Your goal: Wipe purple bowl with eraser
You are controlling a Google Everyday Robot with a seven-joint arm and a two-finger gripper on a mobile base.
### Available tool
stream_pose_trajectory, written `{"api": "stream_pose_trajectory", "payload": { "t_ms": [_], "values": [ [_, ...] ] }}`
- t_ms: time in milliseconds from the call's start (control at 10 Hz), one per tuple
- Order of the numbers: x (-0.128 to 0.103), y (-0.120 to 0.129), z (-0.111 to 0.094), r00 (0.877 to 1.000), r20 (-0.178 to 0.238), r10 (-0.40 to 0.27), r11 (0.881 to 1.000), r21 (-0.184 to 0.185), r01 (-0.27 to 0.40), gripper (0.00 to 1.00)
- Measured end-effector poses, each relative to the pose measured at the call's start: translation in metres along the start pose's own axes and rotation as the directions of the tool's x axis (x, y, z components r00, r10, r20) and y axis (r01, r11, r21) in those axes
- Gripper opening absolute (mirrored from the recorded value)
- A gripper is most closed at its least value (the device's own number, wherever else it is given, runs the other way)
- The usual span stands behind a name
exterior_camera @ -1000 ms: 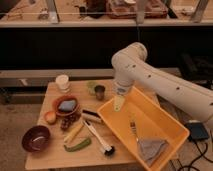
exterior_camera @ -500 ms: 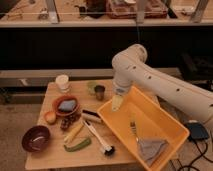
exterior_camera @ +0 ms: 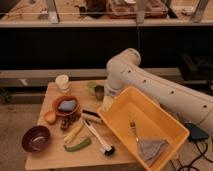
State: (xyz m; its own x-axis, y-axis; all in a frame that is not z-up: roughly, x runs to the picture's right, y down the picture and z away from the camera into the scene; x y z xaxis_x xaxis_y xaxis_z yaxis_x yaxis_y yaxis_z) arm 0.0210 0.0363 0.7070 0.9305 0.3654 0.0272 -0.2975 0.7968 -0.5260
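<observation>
ONLY THE GRIPPER HAS MOVED: WIPE NOT YET STARTED

The purple bowl [exterior_camera: 36,138] sits at the near corner of the table [exterior_camera: 50,93]. It is well apart from the gripper [exterior_camera: 107,103], far to its camera-left and nearer the camera. The eraser [exterior_camera: 91,115] lies untouched near the gripper, just camera-left of it and slightly nearer the camera. The gripper hangs beside the rim of the yellow bin [exterior_camera: 165,145], jaws spread, holding nothing. Compared with a second ago, the gripper has shifted slightly to camera-left; the objects show no visible shift. Judgement: eraser pickup is the step in hand
</observation>
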Motion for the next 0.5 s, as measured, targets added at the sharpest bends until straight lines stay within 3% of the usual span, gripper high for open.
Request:
{"api": "stream_pose_trajectory", "payload": {
  "t_ms": [300,500],
  "values": [
    [-0.003,0.002,0.002,1.000,0.008,-0.014,1.000,-0.009,0.015,0.80],
    [-0.016,0.010,0.015,0.998,0.042,-0.039,0.998,-0.039,0.041,0.80]
  ]
}}
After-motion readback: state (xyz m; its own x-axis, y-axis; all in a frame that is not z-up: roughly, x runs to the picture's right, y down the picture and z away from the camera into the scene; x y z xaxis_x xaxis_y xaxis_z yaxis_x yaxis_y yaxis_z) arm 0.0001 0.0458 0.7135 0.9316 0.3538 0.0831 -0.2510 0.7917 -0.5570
